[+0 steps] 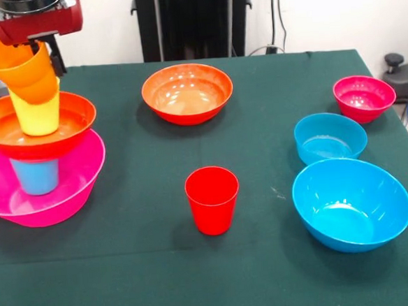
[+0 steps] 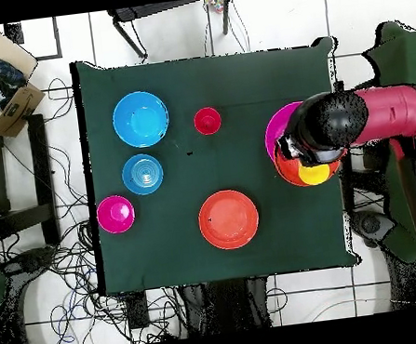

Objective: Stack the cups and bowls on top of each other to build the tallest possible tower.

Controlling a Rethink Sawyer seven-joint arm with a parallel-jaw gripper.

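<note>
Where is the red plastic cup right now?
In the front view the red plastic cup stands upright alone near the table's middle, in front of the free orange-red bowl and left of the large blue bowl.

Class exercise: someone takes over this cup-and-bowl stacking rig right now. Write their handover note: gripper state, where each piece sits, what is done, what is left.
Gripper: shut on the tilted orange cup, still holding it over the tower.
Tower, at the table's edge: pink bowl, light blue cup in it, orange-red bowl above, yellow cup on top.
Loose: second orange-red bowl, red cup, large blue bowl, small blue bowl, magenta bowl.
Done: four pieces up. Left: six pieces, counting the held cup.
</note>
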